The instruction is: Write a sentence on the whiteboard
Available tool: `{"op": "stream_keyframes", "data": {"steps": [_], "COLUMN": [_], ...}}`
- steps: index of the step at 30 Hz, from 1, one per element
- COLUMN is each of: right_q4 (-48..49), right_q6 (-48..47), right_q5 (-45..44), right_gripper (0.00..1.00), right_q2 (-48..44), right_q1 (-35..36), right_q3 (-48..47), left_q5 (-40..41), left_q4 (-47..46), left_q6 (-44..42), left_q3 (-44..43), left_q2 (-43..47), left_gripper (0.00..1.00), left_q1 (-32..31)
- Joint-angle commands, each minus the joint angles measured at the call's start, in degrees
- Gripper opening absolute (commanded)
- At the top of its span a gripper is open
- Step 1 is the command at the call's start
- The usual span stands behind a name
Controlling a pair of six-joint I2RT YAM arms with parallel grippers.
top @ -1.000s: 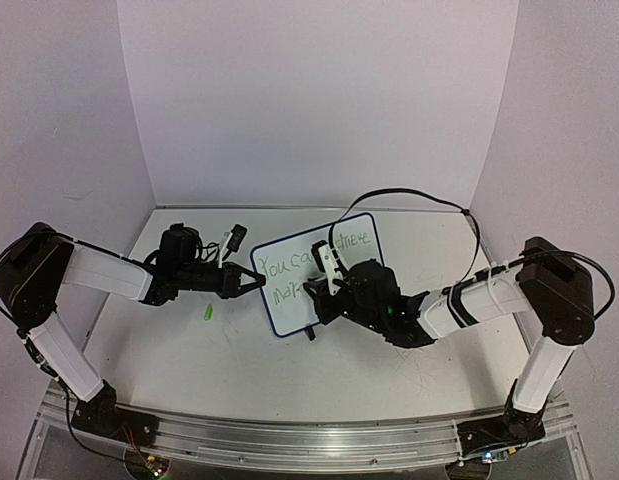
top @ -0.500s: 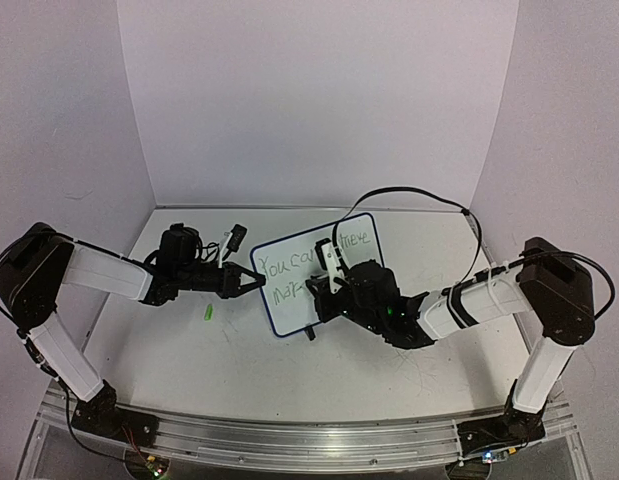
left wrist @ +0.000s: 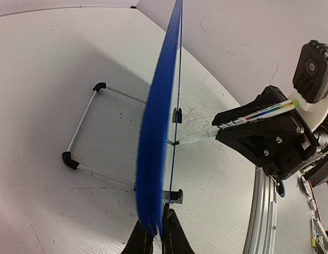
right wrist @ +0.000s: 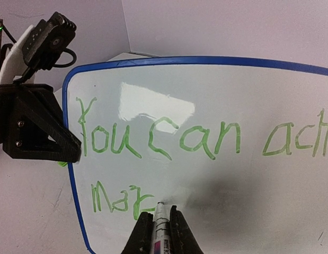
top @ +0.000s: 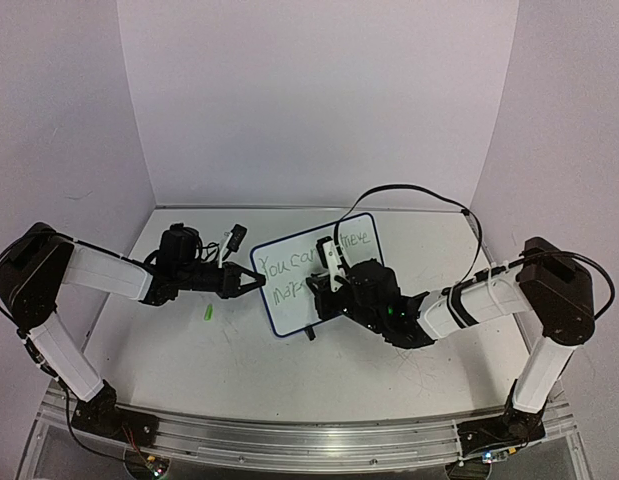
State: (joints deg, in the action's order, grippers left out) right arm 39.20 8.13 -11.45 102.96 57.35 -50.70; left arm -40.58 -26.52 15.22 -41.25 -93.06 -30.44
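Claws: left claw (top: 257, 284) is pinched onto the near-left edge of the whiteboard (top: 289, 312), its fingers (left wrist: 171, 241) closed on either side of the blue rim. The right claw (right wrist: 156, 233) is clamped around a marker (right wrist: 161, 222).
Board position: standing on edge mid-bench between the two arms, propped by a wire stand (left wrist: 84, 123) with black feet behind it.
Board axis: long side runs from near-left to far-right in the top view, with the written face turned toward the right arm.
Marker: points at the board, tip at the face just after the last green stroke.
Sentence (right wrist: 169, 138): green, in two lines, starting at the edge the left claw holds. It reads "You can ach…" above "ma…".
Hidden: the right wrist view crops the first line. From above, the right claw covers the middle of the words. The left wrist sees the board edge-on, with no writing visible.
Bench (top: 189, 355): a small green piece (top: 207, 313) lies near the left claw. What it is cannot be made out.
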Motion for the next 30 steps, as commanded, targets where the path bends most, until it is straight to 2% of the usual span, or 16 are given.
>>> {"op": "stream_keyframes", "data": {"steps": [1,30], "right_q4": [1.32,-1.1], "right_q6": [-0.53,-0.5], "right_q5": [-0.71,2.88], "right_gripper": [0.0,0.0], "right_q2": [0.55,1.36], "right_q1": [-1.22,-0.39], "right_q3": [-1.58,-1.34], "left_q5": [4.07,3.92], "left_q4": [4.33,4.39], "left_q6": [-3.8,-3.8], "left_q3": [-0.99,-1.34], "left_q2": [-0.69,-0.72], "left_gripper": [0.0,0.0], "left_q1": [0.07,0.07]}}
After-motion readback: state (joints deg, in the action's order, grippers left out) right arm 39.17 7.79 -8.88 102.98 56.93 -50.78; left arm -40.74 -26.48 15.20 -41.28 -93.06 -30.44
